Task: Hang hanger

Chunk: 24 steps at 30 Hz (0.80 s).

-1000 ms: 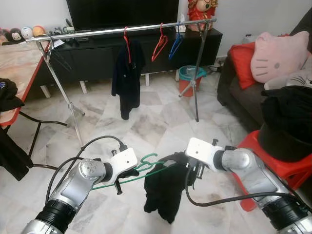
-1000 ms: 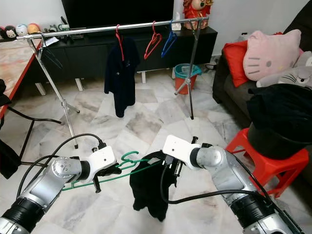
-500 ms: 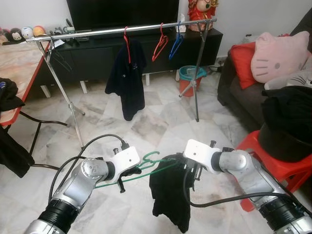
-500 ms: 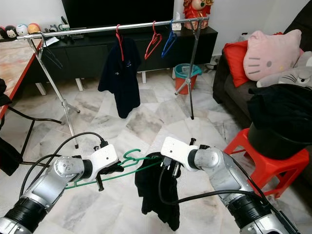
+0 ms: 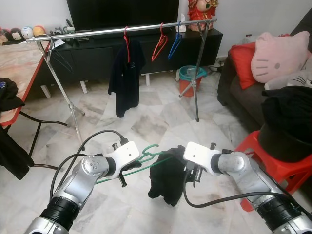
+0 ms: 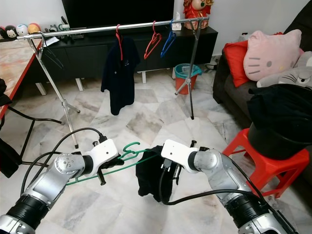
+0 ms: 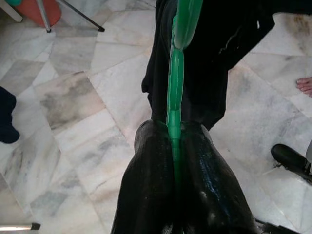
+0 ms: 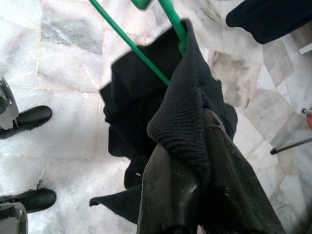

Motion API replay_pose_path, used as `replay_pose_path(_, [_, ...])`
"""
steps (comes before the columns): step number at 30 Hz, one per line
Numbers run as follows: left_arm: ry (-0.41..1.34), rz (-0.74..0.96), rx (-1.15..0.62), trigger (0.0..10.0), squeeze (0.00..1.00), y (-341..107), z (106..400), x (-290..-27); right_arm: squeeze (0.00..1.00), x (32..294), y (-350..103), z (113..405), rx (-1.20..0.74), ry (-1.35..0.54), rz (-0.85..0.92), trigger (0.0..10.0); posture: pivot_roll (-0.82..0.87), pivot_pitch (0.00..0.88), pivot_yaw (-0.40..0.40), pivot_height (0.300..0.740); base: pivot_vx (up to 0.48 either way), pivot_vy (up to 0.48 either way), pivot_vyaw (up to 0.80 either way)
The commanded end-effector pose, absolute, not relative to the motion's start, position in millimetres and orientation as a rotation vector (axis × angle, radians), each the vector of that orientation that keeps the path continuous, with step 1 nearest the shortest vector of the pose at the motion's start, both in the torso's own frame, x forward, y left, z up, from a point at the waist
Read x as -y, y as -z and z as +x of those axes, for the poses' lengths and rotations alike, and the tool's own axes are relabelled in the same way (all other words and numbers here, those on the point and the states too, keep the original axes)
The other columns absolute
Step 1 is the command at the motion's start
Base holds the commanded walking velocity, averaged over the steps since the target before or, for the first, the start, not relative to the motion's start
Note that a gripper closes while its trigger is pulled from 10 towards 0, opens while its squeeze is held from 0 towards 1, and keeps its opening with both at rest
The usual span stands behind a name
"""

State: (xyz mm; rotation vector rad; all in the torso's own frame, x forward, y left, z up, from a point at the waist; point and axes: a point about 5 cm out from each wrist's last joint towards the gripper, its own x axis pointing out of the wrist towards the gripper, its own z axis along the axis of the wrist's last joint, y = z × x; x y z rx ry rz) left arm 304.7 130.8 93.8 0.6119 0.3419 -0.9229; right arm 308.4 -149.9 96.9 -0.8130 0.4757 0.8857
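Note:
I hold a green hanger [image 5: 148,157] low over the floor, with my left gripper [image 5: 129,168] shut on one arm of it; the black fingers [image 7: 161,185] pinch the green bar [image 7: 173,92]. A black garment [image 5: 166,178] hangs bunched from the hanger's other end. My right gripper [image 5: 189,170] is shut on its knitted edge [image 8: 183,131], right at the hanger's bar [image 8: 131,46]. Across the room stands a silver clothes rail [image 5: 122,29] carrying a dark shirt on a red hanger [image 5: 126,73], an empty red hanger [image 5: 159,46] and a blue hanger [image 5: 174,45].
A red stool [image 5: 265,156] with a black heap of clothes [image 5: 287,122] stands at my right, beside a sofa with a pink cushion [image 5: 280,53]. A table [image 5: 17,68] with dark clothes is at my left. A teal-rimmed bin [image 5: 190,78] sits beyond the rail. A bare foot [image 7: 306,85] shows nearby.
The black garment has been gathered up and hangs shorter under the hanger. Both grippers have drawn slightly closer together. The shirt on the rail sways a little.

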Motion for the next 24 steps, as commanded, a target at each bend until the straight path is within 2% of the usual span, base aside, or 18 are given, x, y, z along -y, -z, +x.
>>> replay_pose_path(1, [0.897, 0.599, -0.302, 10.0, 0.0, -104, 312, -130, 0.0, 142, -106, 308, -0.432, -0.922, -0.813, 10.0, 0.09, 0.0, -0.003, 0.74, 0.0, 0.0, 0.0])
replay_pose_path(6, [0.928, 0.573, -0.288, 10.0, 0.0, -104, 311, -123, 0.0, 131, -119, 306, -0.366, -0.969, -0.793, 10.0, 0.09, 0.0, -0.003, 0.74, 0.0, 0.0, 0.0])
replay_pose_path(11, [0.971, 0.546, -0.279, 10.0, 0.0, -103, 307, -114, 0.0, 133, -125, 307, -0.351, -0.963, -0.786, 10.0, 0.08, 0.0, -0.003, 0.74, 0.0, 0.0, 0.0])
replay_pose_path(19, [1.121, 0.435, -0.276, 10.0, 0.0, -107, 292, -107, 0.0, 115, -152, 302, -0.198, -1.035, -0.627, 10.0, 0.09, 0.0, 0.0, 0.74, 0.0, 0.0, 0.0])
replay_pose_path(22, [1.108, 0.412, -0.266, 10.0, 0.0, -110, 293, -107, 0.0, 109, -159, 300, -0.159, -1.069, -0.563, 10.0, 0.09, 0.0, -0.002, 0.74, 0.0, 0.0, 0.0])
replay_pose_path(24, [1.009, 0.478, -0.263, 10.0, 0.0, -109, 304, -114, 0.0, 111, -158, 304, -0.162, -1.024, -0.541, 10.0, 0.09, 0.0, -0.002, 0.74, 0.0, 0.0, 0.0])
